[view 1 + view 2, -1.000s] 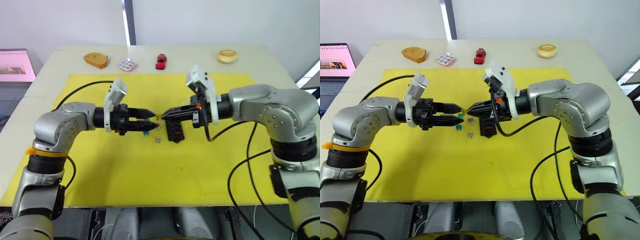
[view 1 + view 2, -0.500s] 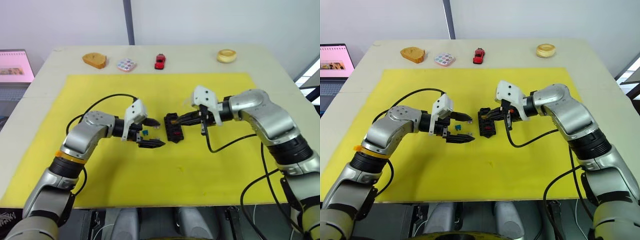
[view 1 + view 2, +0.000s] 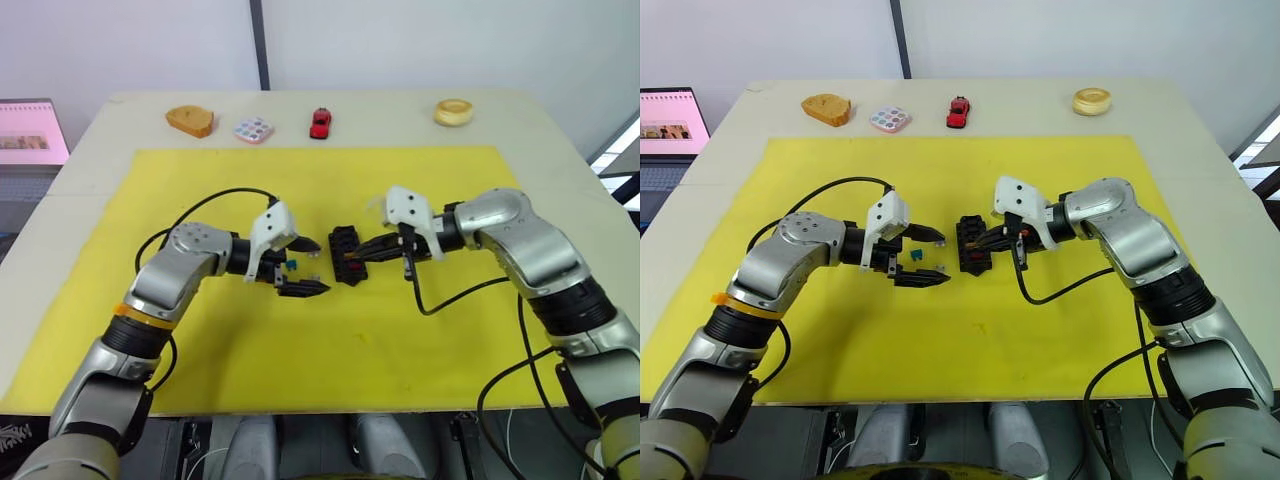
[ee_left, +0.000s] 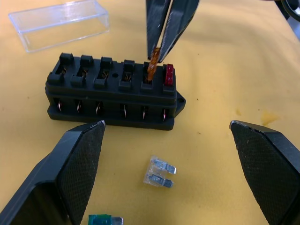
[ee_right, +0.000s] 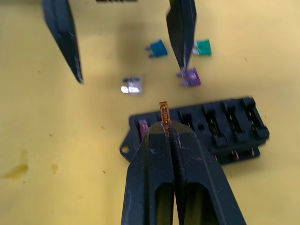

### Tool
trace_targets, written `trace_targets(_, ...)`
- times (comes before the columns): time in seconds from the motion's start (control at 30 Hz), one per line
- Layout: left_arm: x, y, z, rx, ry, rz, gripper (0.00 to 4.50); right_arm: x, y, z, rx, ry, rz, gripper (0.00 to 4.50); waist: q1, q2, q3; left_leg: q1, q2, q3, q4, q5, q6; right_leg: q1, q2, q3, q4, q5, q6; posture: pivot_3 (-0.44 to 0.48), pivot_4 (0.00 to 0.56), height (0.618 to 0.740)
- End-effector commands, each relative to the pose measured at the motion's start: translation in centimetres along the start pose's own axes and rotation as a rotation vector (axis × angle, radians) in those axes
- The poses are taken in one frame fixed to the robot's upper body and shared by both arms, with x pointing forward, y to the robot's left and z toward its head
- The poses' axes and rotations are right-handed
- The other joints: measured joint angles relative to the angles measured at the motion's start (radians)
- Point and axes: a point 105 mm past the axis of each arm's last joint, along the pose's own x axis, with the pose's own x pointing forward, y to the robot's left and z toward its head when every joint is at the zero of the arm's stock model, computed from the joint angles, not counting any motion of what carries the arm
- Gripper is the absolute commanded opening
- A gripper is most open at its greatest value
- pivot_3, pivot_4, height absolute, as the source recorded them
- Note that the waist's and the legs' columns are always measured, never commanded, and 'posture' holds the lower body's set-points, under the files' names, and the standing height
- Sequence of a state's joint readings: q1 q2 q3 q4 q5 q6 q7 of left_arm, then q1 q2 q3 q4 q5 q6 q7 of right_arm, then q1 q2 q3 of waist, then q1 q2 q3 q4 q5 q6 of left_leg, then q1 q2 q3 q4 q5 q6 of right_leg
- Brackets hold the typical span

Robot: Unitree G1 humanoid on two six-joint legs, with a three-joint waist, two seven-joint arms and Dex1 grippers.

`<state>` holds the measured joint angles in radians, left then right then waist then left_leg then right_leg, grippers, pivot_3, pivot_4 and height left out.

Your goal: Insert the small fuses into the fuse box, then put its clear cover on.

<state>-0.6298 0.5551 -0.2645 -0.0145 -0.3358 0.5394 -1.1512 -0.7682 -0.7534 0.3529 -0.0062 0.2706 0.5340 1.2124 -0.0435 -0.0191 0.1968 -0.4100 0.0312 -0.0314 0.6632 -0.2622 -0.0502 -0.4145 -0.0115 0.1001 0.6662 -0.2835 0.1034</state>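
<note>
Yellow mat (image 3: 300, 380): right hand (image 5: 164, 123) pinches amber fuse (image 5: 163, 112), tip hidden.

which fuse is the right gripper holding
The yellow-brown fuse, pinched in the right gripper over the fuse box; the others lie loose on the mat or sit seated.

Left pincer (image 3: 305, 265) agape, right pincer (image 5: 165, 125) seemingly pinched.

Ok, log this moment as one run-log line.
right gripper: shut on amber fuse, at fuse box slot beside seated red fuse | left gripper: open, empty | clear cover: off, on mat
</note>
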Motion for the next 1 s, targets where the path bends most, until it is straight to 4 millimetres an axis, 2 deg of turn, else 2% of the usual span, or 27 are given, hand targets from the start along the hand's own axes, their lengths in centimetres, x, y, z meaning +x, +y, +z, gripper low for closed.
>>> trace_targets(0.03, 0.1, -0.3, 0.6, 0.035, -0.013, -0.008, 4.47, -0.4, -0.4, 0.4, -0.022, -0.014, -0.025, 0.0, 0.0, 0.0, 0.0, 0.0, 0.0, 0.0, 0.0, 0.0, 0.0, 0.0, 0.0, 0.0, 0.0, 0.0, 0.0, 0.0, 0.15, 0.74)
trace_targets(0.37, 0.1, -0.4, 0.6, 0.039, -0.023, 0.0, 4.47, 0.3, -0.2, 0.2, -0.009, -0.019, -0.016, 0.0, -0.001, 0.0, 0.0, 0.0, 0.0, 0.0, 0.0, 0.0, 0.0, 0.0, 0.0, 0.0, 0.0, 0.0, 0.0, 0.0, 0.15, 0.74)
trace_targets(0.73, 0.4, -0.4, 0.7, 0.027, -0.036, 0.011, 4.47, 1.2, 0.4, 0.0, 0.123, 0.039, -0.006, 0.0, -0.001, 0.0, 0.0, 0.001, 0.0, -0.001, 0.0, 0.0, 0.0, 0.001, 0.0, 0.0, 0.001, 0.0, 0.0, 0.0, 0.15, 0.74)
trace_targets(0.93, 0.5, -0.4, 0.8, 0.021, -0.046, 0.017, 4.47, 1.6, 0.3, 0.5, 0.112, 0.029, -0.017, 0.0, -0.002, 0.0, 0.0, 0.001, 0.0, -0.001, 0.0, 0.0, 0.0, 0.001, 0.0, 0.0, 0.001, 0.0, 0.0, 0.0, 0.15, 0.74)
trace_targets(1.0, 0.5, -0.4, 0.8, 0.022, -0.047, 0.02, 4.47, 1.7, -0.2, 1.1, 0.001, -0.014, -0.049, 0.0, -0.002, 0.0, 0.0, 0.002, 0.0, -0.001, 0.0, 0.0, 0.0, 0.001, 0.0, 0.0, 0.001, 0.0, 0.0, 0.0, 0.15, 0.74)
